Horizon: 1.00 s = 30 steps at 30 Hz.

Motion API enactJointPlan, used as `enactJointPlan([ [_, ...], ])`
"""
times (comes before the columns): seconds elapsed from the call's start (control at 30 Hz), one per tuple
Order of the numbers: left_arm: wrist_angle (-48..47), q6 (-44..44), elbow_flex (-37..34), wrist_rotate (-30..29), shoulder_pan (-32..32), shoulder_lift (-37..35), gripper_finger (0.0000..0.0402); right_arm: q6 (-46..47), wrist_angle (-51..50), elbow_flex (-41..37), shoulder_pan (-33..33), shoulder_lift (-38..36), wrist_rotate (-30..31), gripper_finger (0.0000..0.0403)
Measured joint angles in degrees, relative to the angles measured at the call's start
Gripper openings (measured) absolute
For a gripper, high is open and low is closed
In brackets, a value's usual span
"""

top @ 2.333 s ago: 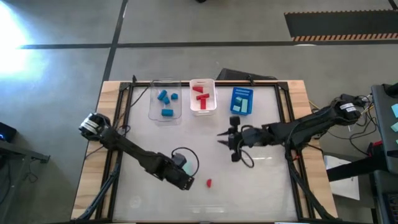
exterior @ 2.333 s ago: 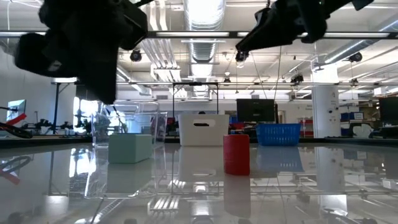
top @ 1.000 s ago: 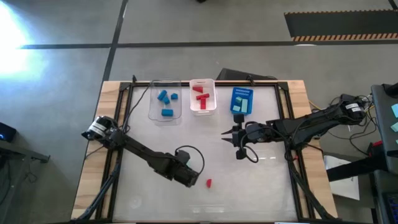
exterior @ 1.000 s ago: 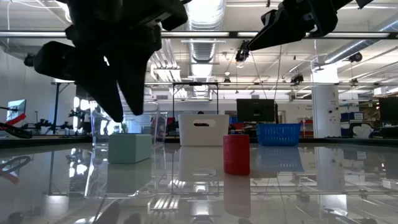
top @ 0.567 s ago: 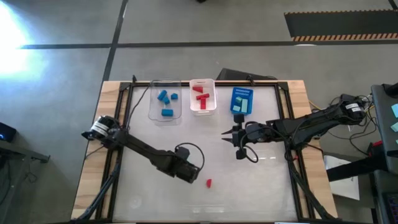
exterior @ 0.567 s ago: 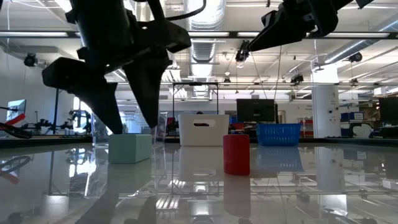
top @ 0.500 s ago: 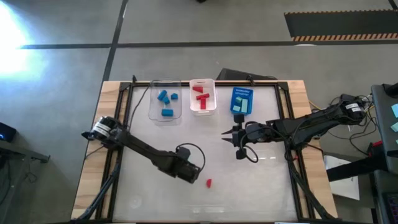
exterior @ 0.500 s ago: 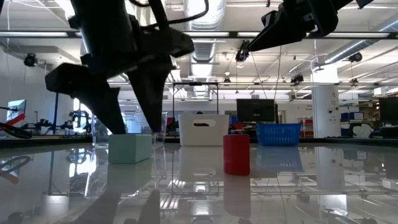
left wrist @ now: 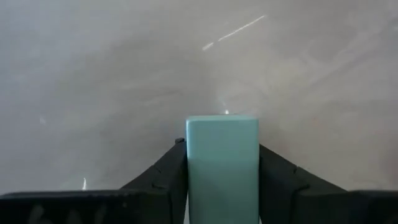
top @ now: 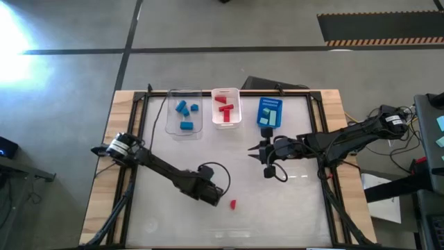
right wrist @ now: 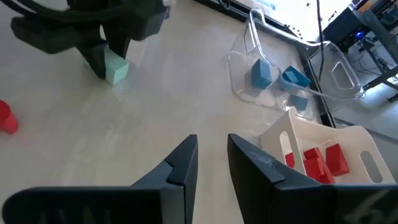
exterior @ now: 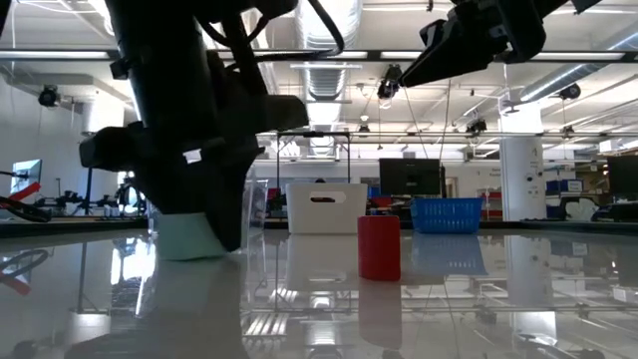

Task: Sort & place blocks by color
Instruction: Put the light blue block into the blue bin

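Down at the table's near side, the left gripper (left wrist: pixel 222 163) is clamping its fingers (left wrist: pixel 165 171) on a pale mint-teal block (left wrist: pixel 222 165), a smooth, square-edged bar sitting on the glossy tabletop (top: pixel 298 201). Just beside it, a small red block (top: pixel 233 204) is standing alone. Farther in, the right gripper (top: pixel 258 153) is hovering mid-table, jaws narrow and empty. At the far edge, the clear bin (top: pixel 184 112) is holding blue blocks (top: pixel 184 109), the white bin (top: pixel 226 107) red ones, the blue bin (top: pixel 270 112) teal ones.
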Motion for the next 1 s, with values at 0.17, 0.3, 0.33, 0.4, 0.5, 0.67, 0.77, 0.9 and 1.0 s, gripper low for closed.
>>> enactJointPlan([
  [0.17, -0.2, 8.2, 0.0, -5.0, 0.0, -1.4, 0.0118, 0.0, 0.1, -0.5, 0.0, 0.0, -2.4, 0.0077],
  [0.3, 4.5, 25.2, 0.0, -14.8, -0.1, -6.0, 0.0118, -0.5, 4.1, -1.9, 0.0, 0.0, -7.6, 0.0077],
  [0.33, 7.2, 31.3, -0.1, -17.2, -0.3, -7.5, 0.0118, -0.8, 6.7, -2.7, 0.0, 0.0, -9.0, 0.0077],
  [0.4, 15.5, 44.9, -1.1, -18.8, -0.4, -10.3, 0.0118, -1.5, 13.4, -5.0, 0.0, 0.0, -11.1, 0.0077],
  [0.5, 31.3, 61.6, -5.4, -16.8, -0.5, -15.0, 0.0118, -1.5, 22.2, -8.6, 0.0, -0.1, -12.0, 0.0077],
  [0.67, 57.7, 78.7, -18.1, -10.3, -0.4, -21.6, 0.0118, 1.7, 41.7, -15.8, 0.3, 0.8, -13.4, 0.0077],
  [0.77, 73.0, 84.5, -26.1, -5.8, -0.2, -24.2, 0.0118, 4.3, 57.5, -20.3, 1.0, 3.5, -16.4, 0.0077],
  [0.9, 89.0, 88.8, -34.1, -5.3, 0.0, -25.3, 0.0118, 5.4, 73.2, -22.2, 1.9, 8.1, -17.7, 0.0077],
  [1.0, 94.7, 89.8, -37.1, -5.4, 0.2, -25.6, 0.0118, 5.9, 75.7, -20.5, 1.9, 11.1, -17.6, 0.0084],
])
